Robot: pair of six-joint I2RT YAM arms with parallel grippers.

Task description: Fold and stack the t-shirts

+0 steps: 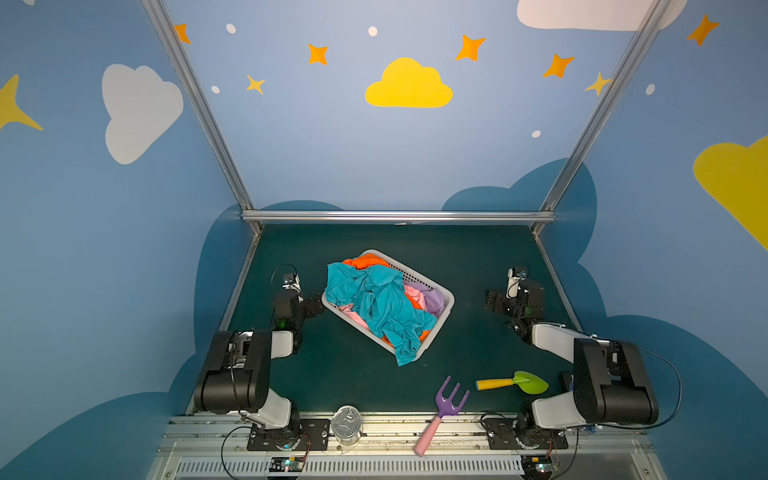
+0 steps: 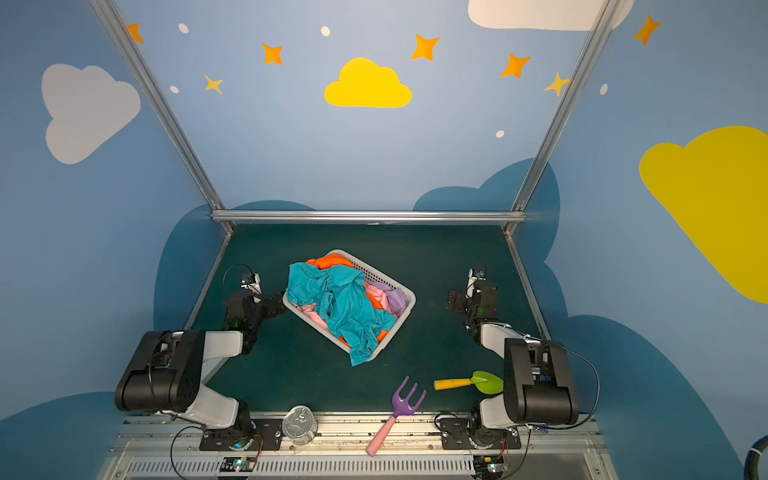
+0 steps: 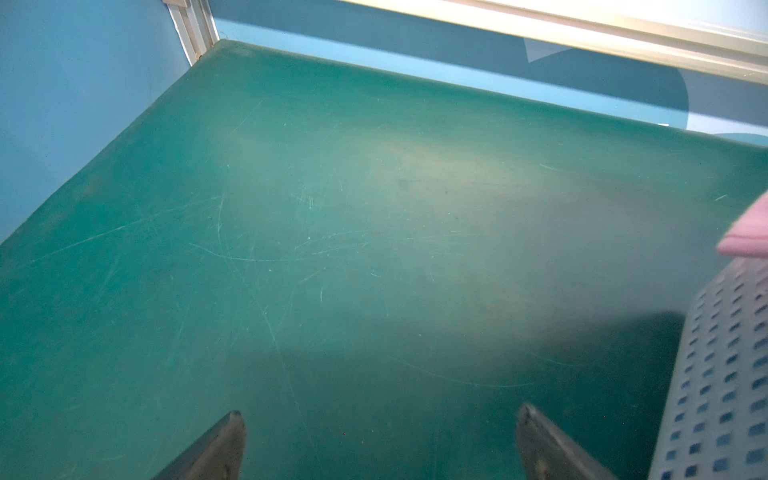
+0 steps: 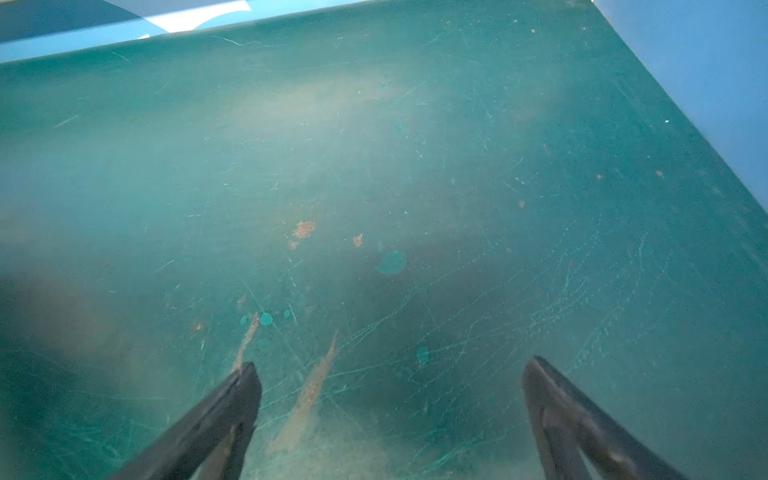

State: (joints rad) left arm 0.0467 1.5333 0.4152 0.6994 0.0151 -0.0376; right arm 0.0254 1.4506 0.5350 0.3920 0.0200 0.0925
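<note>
four t-shirts [image 1: 376, 305] are heaped in the basket [image 1: 443, 324] at mid-frame, the teal one [image 1: 405, 349] draped over its lower rim. left claw [image 3: 380, 415] and right claw [image 4: 390, 370] are held spread, empty. if teal is pulled, the tangle or basket could be dragged along.

Soft cloth t-shirts [image 1: 382, 303]; perforated plastic basket [image 1: 443, 323]; scratched matt table [image 1: 478, 257].

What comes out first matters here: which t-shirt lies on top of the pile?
The teal t-shirt: it sprawls over the orange, pink and lilac ones, and one end hangs over the near rim of the basket.
</note>
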